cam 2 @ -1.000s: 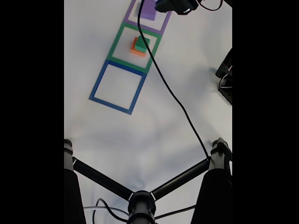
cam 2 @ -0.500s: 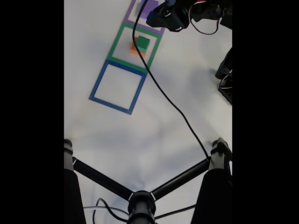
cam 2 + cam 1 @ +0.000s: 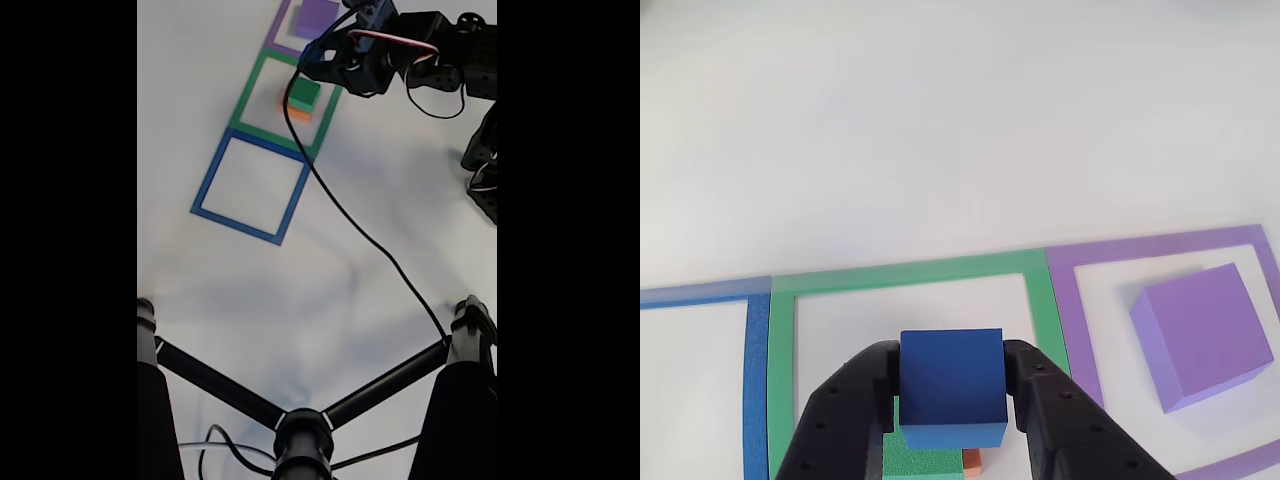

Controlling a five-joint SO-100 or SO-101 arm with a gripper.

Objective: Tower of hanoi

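Clamped on the blue cube (image 3: 951, 388) between two black fingers (image 3: 855, 400) of the gripper (image 3: 952, 385), one pressed to each side face, jaws only as far apart as the cube is wide. Held just above the green block (image 3: 920, 462), with a sliver of the orange block (image 3: 972, 460) peeking out beneath and to the right in the other view (contact between cube and green block impossible to judge). Directly below the gripper, the green tape outline (image 3: 910, 280) enclosing that stack; off to the right, the purple slab (image 3: 1205, 335) lying alone inside the purple tape outline (image 3: 1065, 300), well apart from the fingers; off to the left, a corner of the blue tape outline (image 3: 755, 350). In the fixed view, gripper (image 3: 318, 62) and dark arm reaching in from the upper right over the green block (image 3: 305, 93) and orange block (image 3: 296, 113), the purple slab (image 3: 316, 17) just beyond it at the top edge, the blue tape outline (image 3: 253, 187) nearer the camera. Plain white table (image 3: 400, 220) under everything, crossed by a thin black cable (image 3: 370, 230) running down to a black tripod-like stand (image 3: 300, 425) at the bottom; more dark hardware at the right edge.
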